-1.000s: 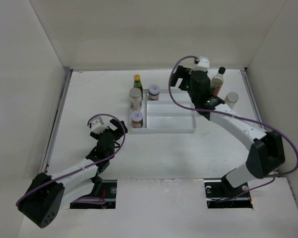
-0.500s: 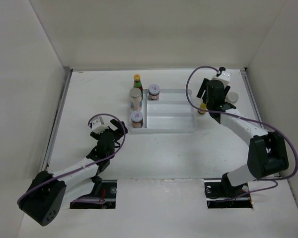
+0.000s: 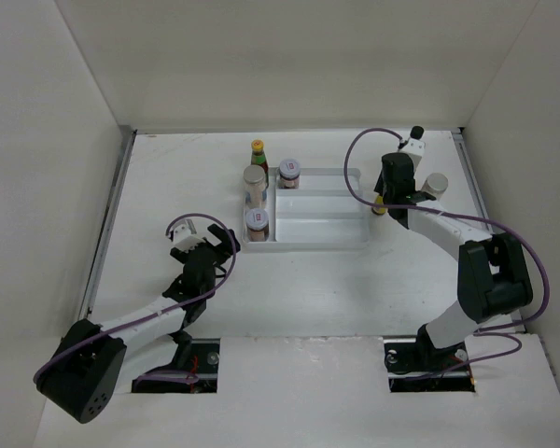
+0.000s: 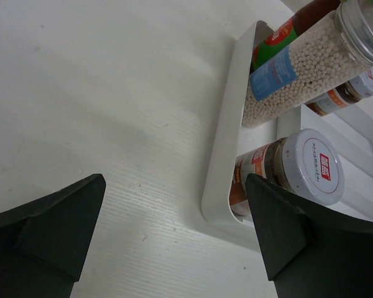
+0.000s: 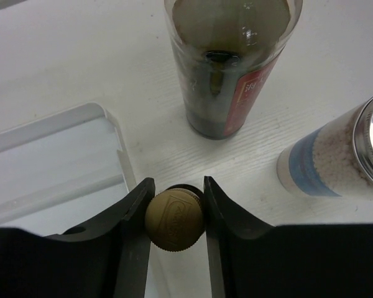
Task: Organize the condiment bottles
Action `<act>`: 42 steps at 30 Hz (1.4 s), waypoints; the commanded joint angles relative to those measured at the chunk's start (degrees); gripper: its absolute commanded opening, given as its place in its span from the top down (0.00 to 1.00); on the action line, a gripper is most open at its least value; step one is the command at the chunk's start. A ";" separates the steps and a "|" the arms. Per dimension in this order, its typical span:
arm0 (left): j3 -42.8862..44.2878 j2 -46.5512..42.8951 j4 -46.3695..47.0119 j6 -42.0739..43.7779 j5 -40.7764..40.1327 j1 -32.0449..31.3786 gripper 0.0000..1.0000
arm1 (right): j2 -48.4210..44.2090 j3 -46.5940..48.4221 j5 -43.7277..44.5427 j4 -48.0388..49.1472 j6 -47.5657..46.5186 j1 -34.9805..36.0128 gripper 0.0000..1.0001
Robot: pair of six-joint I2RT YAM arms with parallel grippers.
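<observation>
Right pincer clenched on the yellow-capped bottle, standing on the bench at the tray's three o'clock; four bottles racked; dark bottle and spice jar wait outside; left pincer gapes.

white table, plain white walls

Robot body. The left arm and right arm have white link shells between bulky black joint housings. A purple cable loops off each wrist and trails along the links. Each wrist carries a white camera block. The left pincer and right pincer have matte black, wedge-shaped fingers.
</observation>
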 commanded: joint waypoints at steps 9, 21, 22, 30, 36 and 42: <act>1.19 0.48 3.60 -0.50 0.62 -0.56 0.00 | -7.85 4.42 5.30 1.12 -3.20 2.35 0.77; 1.55 1.54 3.87 -0.41 0.89 -0.30 0.00 | 4.78 21.98 -1.46 4.46 -2.94 10.26 0.77; 1.63 1.98 3.87 -0.41 0.80 -0.39 0.00 | 6.62 23.92 -1.90 4.55 -2.94 10.96 0.77; 1.46 0.93 3.43 -0.33 0.53 -1.01 0.00 | 19.81 35.88 -3.31 3.23 -2.94 15.01 0.76; 1.98 3.21 4.04 -0.33 1.32 -0.39 0.00 | 23.51 36.24 -4.36 3.58 -2.15 15.98 0.76; 1.81 3.48 4.75 -0.41 1.76 0.05 0.00 | 24.04 33.35 -4.19 4.20 -2.06 16.15 0.71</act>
